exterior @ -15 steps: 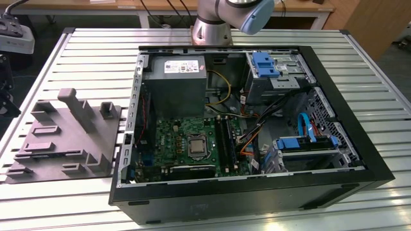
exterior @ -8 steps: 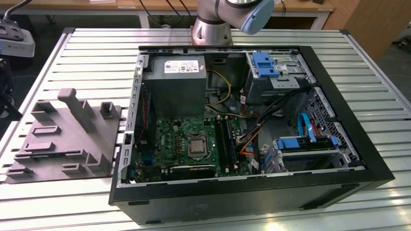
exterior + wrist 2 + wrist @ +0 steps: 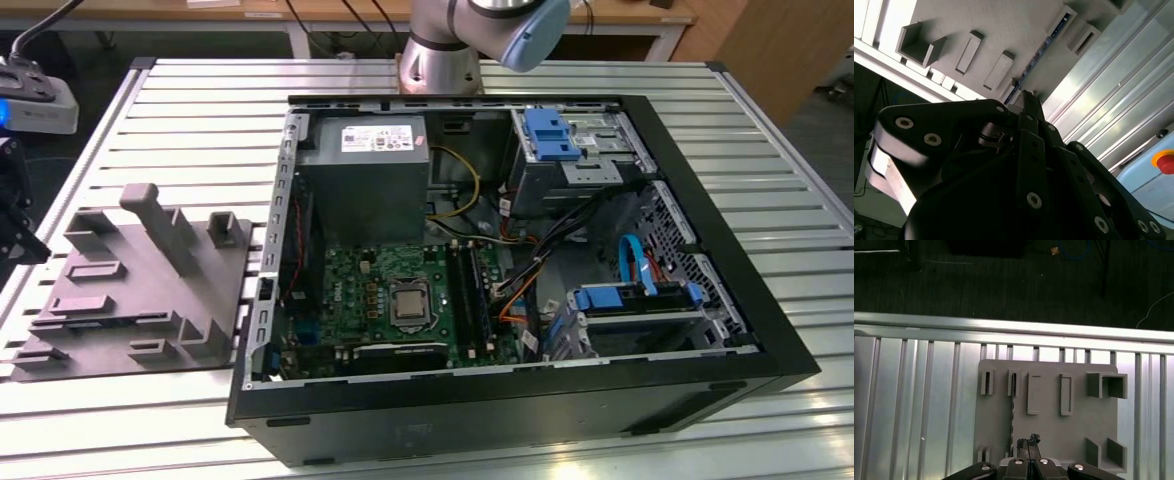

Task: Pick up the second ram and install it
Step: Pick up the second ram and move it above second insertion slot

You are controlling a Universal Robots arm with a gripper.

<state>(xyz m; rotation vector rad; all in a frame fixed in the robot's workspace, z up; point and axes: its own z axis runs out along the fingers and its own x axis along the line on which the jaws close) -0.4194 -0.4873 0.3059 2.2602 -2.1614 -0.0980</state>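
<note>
Gripper point(image 3: 1030, 441) is hanging low over the grey fixture point(image 3: 1074, 425), its jaws sitting together with nothing between them. The second ram point(image 3: 1012, 412) is standing on its long edge in a narrow slot of that fixture, lying nearer one side edge of the fixture than the other. In the first wrist view the fingertips are sitting just beside the board's near end; whether they are touching it is unclear. In the second wrist view the second ram point(image 3: 1046, 42) is showing as a thin bluish line leading away from the gripper point(image 3: 1026, 97). In the exterior view the fixture point(image 3: 134, 300) is lying on the slatted bench point(image 3: 200, 110) toward the exterior view's left edge, just beside the computer case point(image 3: 467, 425), which is sitting at the bench's middle with its motherboard point(image 3: 387, 290) facing up.
</note>
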